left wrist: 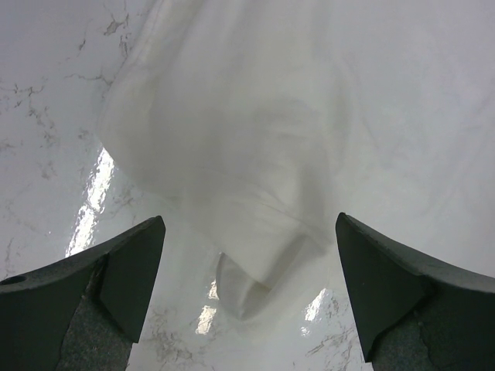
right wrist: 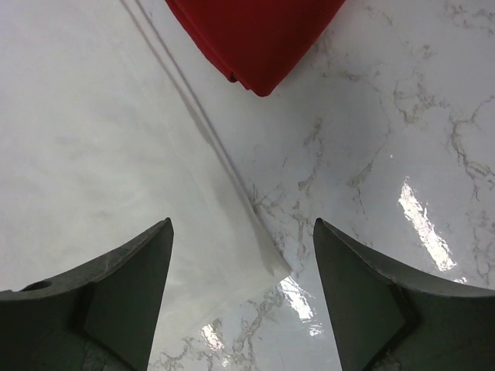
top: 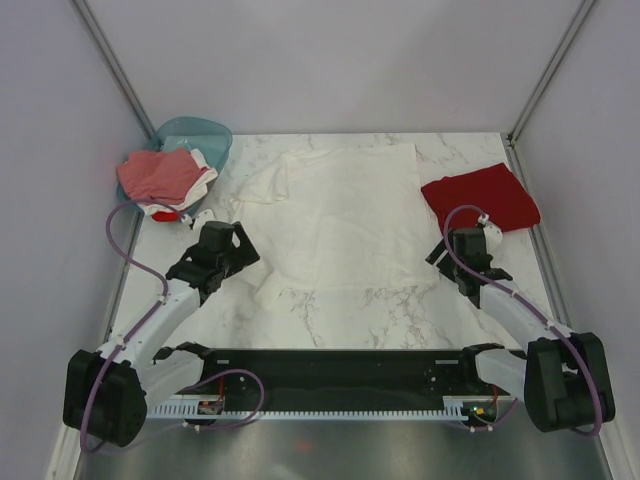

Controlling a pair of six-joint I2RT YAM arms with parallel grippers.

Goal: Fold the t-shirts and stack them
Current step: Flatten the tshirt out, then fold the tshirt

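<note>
White tee (top: 345, 215) flat centre; red tee (top: 480, 197) folded right; pinkish tee (top: 155, 175) seemingly bunched.

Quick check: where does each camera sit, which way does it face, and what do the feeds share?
Top external: high behind the arm bases, looking down over the table; both arms, white t-shirt, dark red t-shirt, teal basket.
Left wrist: on the left arm, looking down past the open left fingers at the white t-shirt's rumpled edge.
Right wrist: on the right arm, open right fingers framing corners of both t-shirts.
All three share the white t-shirt.
</note>
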